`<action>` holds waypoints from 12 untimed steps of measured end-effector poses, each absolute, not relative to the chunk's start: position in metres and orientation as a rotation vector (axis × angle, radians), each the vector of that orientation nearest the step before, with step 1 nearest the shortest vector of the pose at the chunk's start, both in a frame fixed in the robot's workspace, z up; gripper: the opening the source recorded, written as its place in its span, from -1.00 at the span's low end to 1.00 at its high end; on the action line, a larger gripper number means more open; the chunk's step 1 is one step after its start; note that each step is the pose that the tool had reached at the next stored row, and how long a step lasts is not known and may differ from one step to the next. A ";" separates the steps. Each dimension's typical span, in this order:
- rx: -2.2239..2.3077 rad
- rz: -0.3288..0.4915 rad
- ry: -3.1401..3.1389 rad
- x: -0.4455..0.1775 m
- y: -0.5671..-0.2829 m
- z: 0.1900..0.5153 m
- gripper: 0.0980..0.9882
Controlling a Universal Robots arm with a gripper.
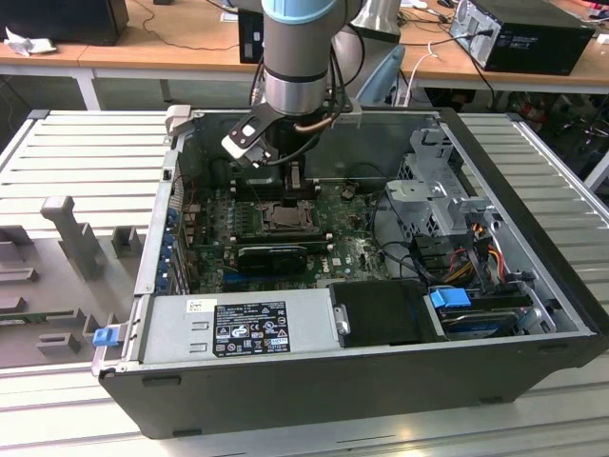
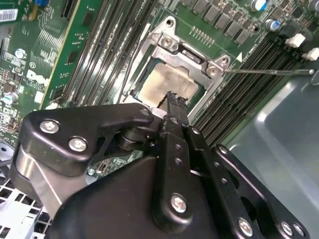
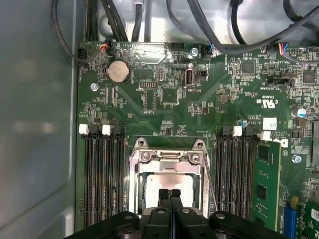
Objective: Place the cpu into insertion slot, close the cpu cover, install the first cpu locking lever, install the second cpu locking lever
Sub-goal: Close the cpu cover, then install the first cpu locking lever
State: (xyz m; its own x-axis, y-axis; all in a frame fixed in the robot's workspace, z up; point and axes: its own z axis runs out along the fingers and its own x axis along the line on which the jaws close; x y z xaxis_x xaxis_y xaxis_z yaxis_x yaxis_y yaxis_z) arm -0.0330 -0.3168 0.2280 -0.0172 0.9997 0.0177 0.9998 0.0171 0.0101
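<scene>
Chip: you'll find the small flat square cpu [image 3: 152, 181] with its silver-grey metal top lying flat in the socket, face up in both wrist views [image 2: 164, 84].
Socket: the square dark insertion slot [image 1: 284, 217] sits in the middle of the green circuit board [image 3: 164, 94], between two banks of long black memory slots [image 3: 102, 174].
Frame: the thin silver-grey metal cpu cover [image 3: 167, 155] lies down around the chip, whose top shows through the cover's central window [image 2: 187, 55].
Lever: a thin silver wire lever [image 3: 211, 181] runs just beside the frame, on the side towards one bank of memory slots; in the second wrist view its straight rod [image 2: 269, 71] reaches out across those slots. You can't tell whether it is latched.
End effector: the black gripper [image 3: 170, 195] has its two fingers pressed together with nothing between them. Its tips [image 2: 174, 102] hang directly over the chip; whether they touch it is not clear.
Arm: the grey and pale blue robot arm [image 1: 298, 57] reaches down into the open dark computer case [image 1: 333, 390].
Around it: a round silver coin cell [image 3: 118, 72] sits on the board well apart from the socket, and a grey power supply box [image 1: 238, 328] lies along the case's near wall.
Support: the case rests on a slatted grey metal table [image 1: 76, 152].
</scene>
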 end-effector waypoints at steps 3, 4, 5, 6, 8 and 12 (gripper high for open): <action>-2.198 -0.031 -2.236 -0.035 -0.317 0.228 -0.98; -2.198 -0.031 -2.236 -0.036 -0.317 0.228 -0.98; -2.198 -0.031 -2.236 -0.037 -0.317 0.228 -0.98; -2.198 -0.031 -2.236 -0.038 -0.317 0.228 -0.98; -2.198 -0.030 -2.237 -0.039 -0.317 0.228 -0.98; -2.198 -0.030 -2.237 -0.039 -0.317 0.241 -0.98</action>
